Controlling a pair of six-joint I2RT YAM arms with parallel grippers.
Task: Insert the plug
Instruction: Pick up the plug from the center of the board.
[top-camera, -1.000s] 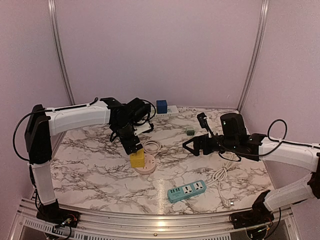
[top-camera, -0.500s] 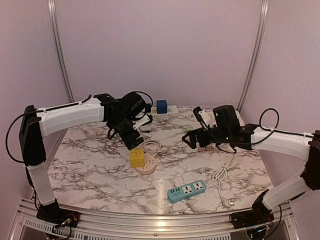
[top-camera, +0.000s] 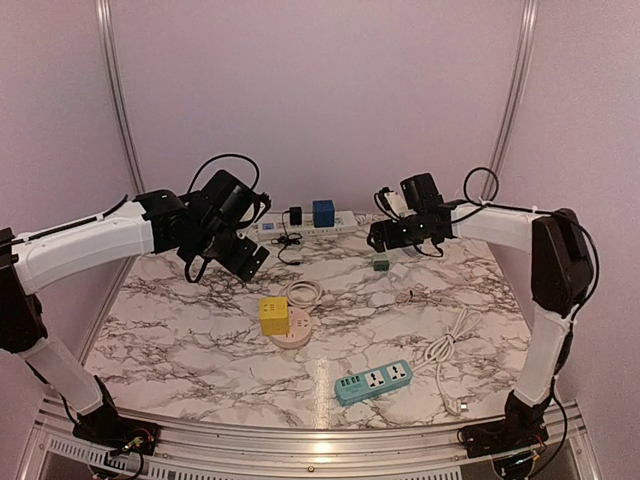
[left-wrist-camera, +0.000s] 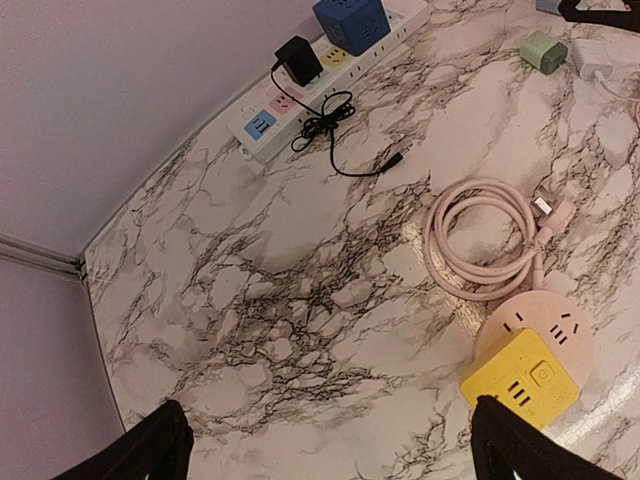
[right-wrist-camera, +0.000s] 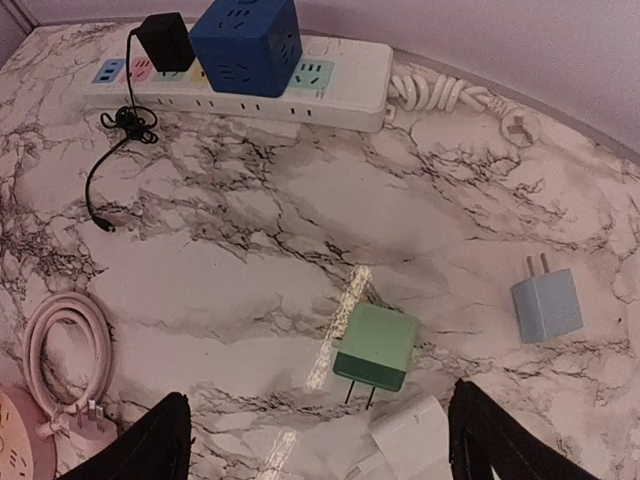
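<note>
Marble-patterned table (top-camera: 180, 340), carrying everything below. Left gripper (left-wrist-camera: 328, 440), hanging over the left half of the table with its fingers spread wide and nothing between them. Right gripper (right-wrist-camera: 318, 420), reaching out over the far right part of the table, fingers likewise spread and holding nothing. Long white power strip (right-wrist-camera: 340, 85), lying along the back wall. Teal power strip (top-camera: 373, 381), lying near the front edge, right of centre, its white cord (top-camera: 445, 350) trailing beside it. Round pink socket (left-wrist-camera: 540, 318), sitting flat near the middle of the table. Pink cable coil (left-wrist-camera: 478, 190), lying looped just behind that socket. Yellow cube adapter (left-wrist-camera: 520, 378), standing on top of the round pink socket. Blue cube adapter (right-wrist-camera: 245, 35), sitting on the white strip. Black adapter (right-wrist-camera: 165, 40), sitting on the same strip to the blue cube's left, its thin black lead curling across the marble. Green plug (right-wrist-camera: 375, 345), lying loose on the table below the right gripper, prongs pointing toward the near edge. Blue-grey plug (right-wrist-camera: 547, 305), lying loose to the green plug's right. White adapter (right-wrist-camera: 410, 435), lying just in front of the green plug.
</note>
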